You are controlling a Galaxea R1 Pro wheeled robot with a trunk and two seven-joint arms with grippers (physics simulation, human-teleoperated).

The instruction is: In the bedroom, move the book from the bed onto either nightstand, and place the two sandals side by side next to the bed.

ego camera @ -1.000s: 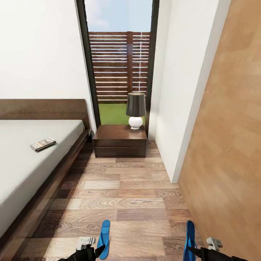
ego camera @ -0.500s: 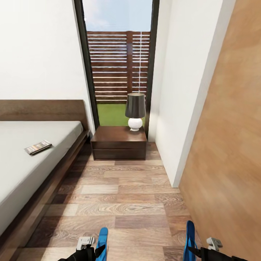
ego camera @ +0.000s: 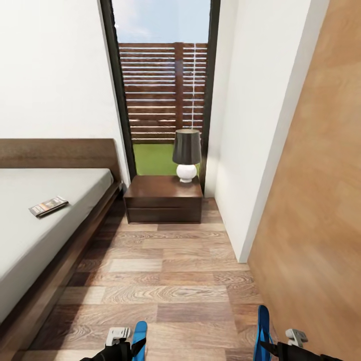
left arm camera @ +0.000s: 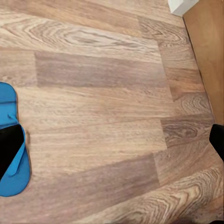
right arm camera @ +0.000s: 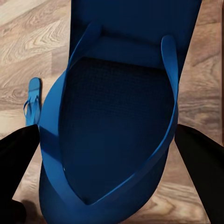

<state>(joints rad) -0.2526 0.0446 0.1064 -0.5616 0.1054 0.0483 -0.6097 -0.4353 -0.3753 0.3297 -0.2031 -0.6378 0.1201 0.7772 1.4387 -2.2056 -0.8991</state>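
Note:
The book [ego camera: 48, 206] lies on the grey mattress of the bed [ego camera: 75, 188] at the left. The dark nightstand [ego camera: 163, 198] stands beyond the bed's head, below the window. One blue sandal [ego camera: 263, 328] hangs in my right gripper [ego camera: 275, 347], which is shut on it. In the right wrist view this sandal [right arm camera: 116, 130] sits between the black fingers [right arm camera: 201, 161]. The other sandal [ego camera: 139, 337] lies flat on the plank floor beside my left gripper [ego camera: 131, 347]. In the left wrist view that gripper [left arm camera: 116, 140] is open wide, one finger over the floor sandal [left arm camera: 13, 179].
A lamp [ego camera: 186, 153] with a dark shade stands on the nightstand's right half. A white wall corner [ego camera: 245, 200] and a wooden panel [ego camera: 311, 210] close off the right side. Plank floor [ego camera: 165, 271] runs between bed and wall. The floor sandal [right arm camera: 31, 99] looks small in the right wrist view.
The head view has shifted: the bed, book and nightstand moved slightly left and the floor sandal slid lower in the picture. The right gripper's sandal kept its place with the gripper.

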